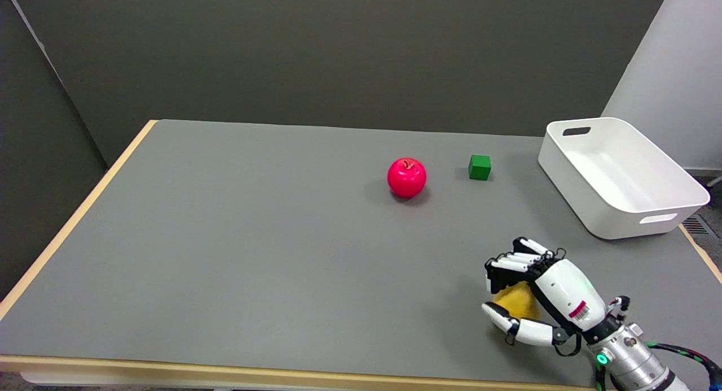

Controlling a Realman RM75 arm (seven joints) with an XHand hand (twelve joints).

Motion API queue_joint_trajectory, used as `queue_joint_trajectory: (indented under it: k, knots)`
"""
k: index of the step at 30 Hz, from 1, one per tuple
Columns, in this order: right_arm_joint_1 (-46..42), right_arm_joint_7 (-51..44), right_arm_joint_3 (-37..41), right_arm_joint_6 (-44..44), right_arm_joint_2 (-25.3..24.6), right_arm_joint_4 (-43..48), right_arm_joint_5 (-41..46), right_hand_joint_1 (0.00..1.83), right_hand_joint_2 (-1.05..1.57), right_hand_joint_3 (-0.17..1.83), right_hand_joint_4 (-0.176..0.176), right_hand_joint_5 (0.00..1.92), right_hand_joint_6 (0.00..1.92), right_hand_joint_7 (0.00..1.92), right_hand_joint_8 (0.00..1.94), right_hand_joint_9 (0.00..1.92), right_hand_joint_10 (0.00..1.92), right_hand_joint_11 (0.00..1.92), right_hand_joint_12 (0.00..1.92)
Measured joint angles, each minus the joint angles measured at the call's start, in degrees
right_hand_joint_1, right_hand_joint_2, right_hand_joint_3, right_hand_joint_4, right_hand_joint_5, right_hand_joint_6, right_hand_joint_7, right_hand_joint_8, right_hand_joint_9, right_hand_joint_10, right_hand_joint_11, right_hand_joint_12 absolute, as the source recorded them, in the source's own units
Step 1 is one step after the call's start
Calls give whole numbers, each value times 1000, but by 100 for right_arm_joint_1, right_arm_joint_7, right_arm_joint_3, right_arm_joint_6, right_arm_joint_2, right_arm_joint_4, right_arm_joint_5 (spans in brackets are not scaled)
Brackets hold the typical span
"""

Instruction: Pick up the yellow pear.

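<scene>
**Colleague:** Walk me through it from the big things down; what have you got on screen?

**Me:** The grey table (225,238) fills most of my view; at its far right sits the white bin (665,179), tilted a little toward me, and I see nothing in it. Next down in size is my right hand (536,301), reaching in from the lower right corner near the front edge. Then the red apple (406,178), out in the middle and well apart from the hand; then the yellow pear (516,301); and smallest, the green cube (479,167), just to the right of the apple.

**Colleague:** And the pear itself?

**Me:** It's under my hand, near the table's front right; only a patch of yellow shows between the fingers. The fingers (516,264) are curled over its far side and the thumb comes round the near side, so I judge they're wrapped around it rather than spread wide; whether every finger presses on it, I can't tell.

**Colleague:** So how far along are you?

**Me:** The reach looks done, and the grasp looks made or very nearly; the lift is what remains. I can't tell from here whether the pear has left the surface; it seems low, at table level. My guess is that a straight raise is all that's left, provided the grip is firm enough on that rounded shape.
</scene>
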Motion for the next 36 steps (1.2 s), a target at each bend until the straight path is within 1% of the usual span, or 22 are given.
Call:
queue_joint_trajectory:
  k: [1,3,9,10,11,12,18,22,24,25,26,27,28,29,30,31,32,33,36]
  knots:
    - [41,0,1,15,0,-14,-20,924,841,851,176,781,1574,953,1940,1065,1921,616,1921]
    - [124,1,4,41,1,-39,-63,950,712,1107,176,845,1646,1058,1941,1158,1921,793,1921]
    - [395,14,5,90,45,-93,-158,925,684,1260,176,844,1784,1118,1941,1244,1921,903,1921]
    - [448,17,5,99,58,-98,-170,930,668,1178,161,852,1823,1126,1941,1254,1921,930,1921]
    - [479,18,5,101,66,-101,-176,943,636,1004,131,868,1884,1137,1941,1265,1921,970,1921]
    - [531,21,5,101,82,-105,-189,952,616,896,112,879,1921,1144,1941,1272,1921,996,1921]
    - [791,31,-10,76,166,-125,-249,966,608,899,106,894,1921,1156,1941,1287,1921,1030,1921]
    - [944,35,-28,29,200,-158,-282,967,604,896,89,888,1921,1143,1941,1287,1921,988,1921]
    - [1003,37,-35,11,208,-176,-296,953,664,1148,161,865,1734,1064,1941,1223,1921,847,1921]
    - [1029,38,-38,4,211,-183,-299,951,705,1123,176,852,1653,1012,1941,1186,1921,766,1921]
    - [1046,39,-40,-3,214,-190,-299,951,745,1018,176,839,1594,963,1941,1152,1921,694,1921]
    - [1065,40,-44,-13,218,-198,-298,894,764,929,160,800,1513,936,1884,1090,1921,603,1921]
    - [1074,40,-46,-16,218,-202,-297,720,738,886,110,707,1394,960,1711,973,1921,480,1921]
    - [1083,41,-49,-21,220,-210,-290,624,731,878,88,654,1328,954,1527,929,1921,398,1921]
    - [1083,41,-51,-26,221,-214,-276,594,740,898,89,635,1308,926,1346,944,1921,355,1921]
    - [1080,41,-54,-30,222,-218,-256,549,740,907,90,597,1229,885,1208,915,1815,341,1921]
    - [1069,42,-55,-31,223,-222,-230,473,729,907,89,527,1052,817,1074,825,1549,355,1921]
    - [1052,42,-57,-31,224,-225,-202,411,718,908,88,467,904,758,961,749,1342,373,1921]
    - [973,42,-60,-26,224,-230,-96,349,698,914,81,393,734,661,800,650,1254,458,1921]
